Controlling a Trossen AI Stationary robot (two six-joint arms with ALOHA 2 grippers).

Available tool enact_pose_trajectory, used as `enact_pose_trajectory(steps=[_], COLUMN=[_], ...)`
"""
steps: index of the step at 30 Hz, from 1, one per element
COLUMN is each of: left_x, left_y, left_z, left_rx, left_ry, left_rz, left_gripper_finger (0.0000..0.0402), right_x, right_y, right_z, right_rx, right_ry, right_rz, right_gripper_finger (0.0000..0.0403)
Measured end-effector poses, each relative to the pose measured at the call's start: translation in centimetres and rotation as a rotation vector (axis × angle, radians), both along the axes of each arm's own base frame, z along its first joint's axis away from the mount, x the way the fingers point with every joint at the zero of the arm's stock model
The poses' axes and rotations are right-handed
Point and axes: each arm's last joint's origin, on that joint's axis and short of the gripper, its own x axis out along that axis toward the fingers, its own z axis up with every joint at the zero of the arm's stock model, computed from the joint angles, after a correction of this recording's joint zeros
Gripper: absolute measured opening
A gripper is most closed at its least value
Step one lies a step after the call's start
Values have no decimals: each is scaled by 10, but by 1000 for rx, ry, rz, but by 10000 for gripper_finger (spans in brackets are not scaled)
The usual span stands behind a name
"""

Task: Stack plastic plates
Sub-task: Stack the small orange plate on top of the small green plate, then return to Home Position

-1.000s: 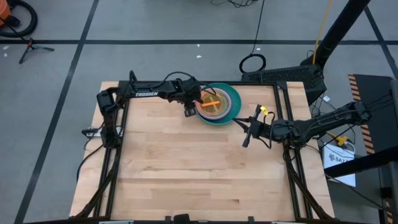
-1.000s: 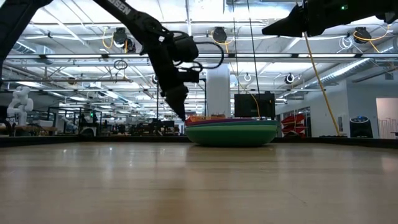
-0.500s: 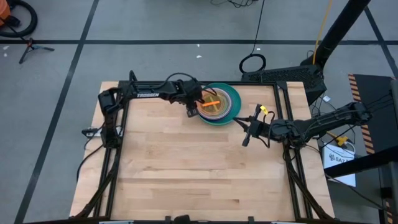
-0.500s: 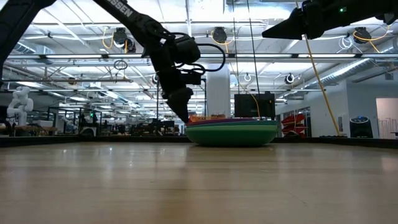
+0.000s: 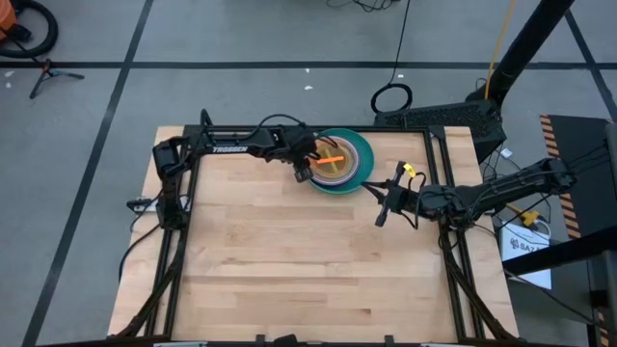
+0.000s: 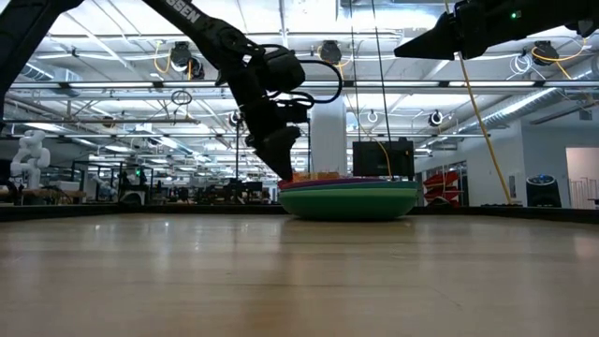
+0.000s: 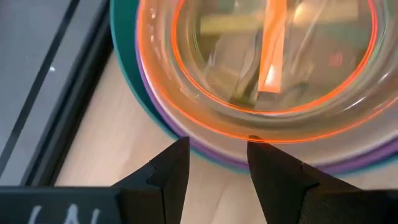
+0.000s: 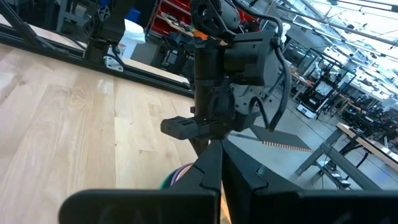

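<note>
Wooden worktop (image 5: 289,260) w/ pale planks sits on a grey floor. Near its back edge is one pile of round plastic plates (image 5: 337,162), big ones under, small ones on top. Bottom plate is green w/ a teal rim; next up is purple; top one is see-through orange and shiny, w/ a bright orange streak, maybe just glare. Left pincer (image 7: 214,165) is at the pile's edge, tips apart, just by the orange rim, holding nothing. Right pincer (image 5: 380,216) hangs over bare wood, a bit away from the pile, tips pressed together, empty.
</note>
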Motion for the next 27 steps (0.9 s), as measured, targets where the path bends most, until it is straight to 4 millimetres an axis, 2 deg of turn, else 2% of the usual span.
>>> enact_pose_trajectory(steps=[6, 14, 18, 24, 27], left_x=[5, 5, 9, 8, 1], left_y=[2, -4, -17, -49, -66], left_z=[4, 2, 4, 30, 39], left_rx=[18, -8, -8, 30, 50], left_ry=[-72, -56, -50, -69, -90], left_rz=[20, 36, -2, -124, -185], left_gripper_finger=[168, 168, 168, 168, 168], right_x=[0, 0, 0, -4, -9], right_y=[0, 0, 0, -1, -1], right_z=[0, 0, -2, -8, -6], right_rx=[0, 0, 0, 21, 45], right_ry=[0, 0, 21, 80, 85], right_rz=[0, 0, 0, -3, 33], right_gripper_finger=[0, 0, 0, 0, 0])
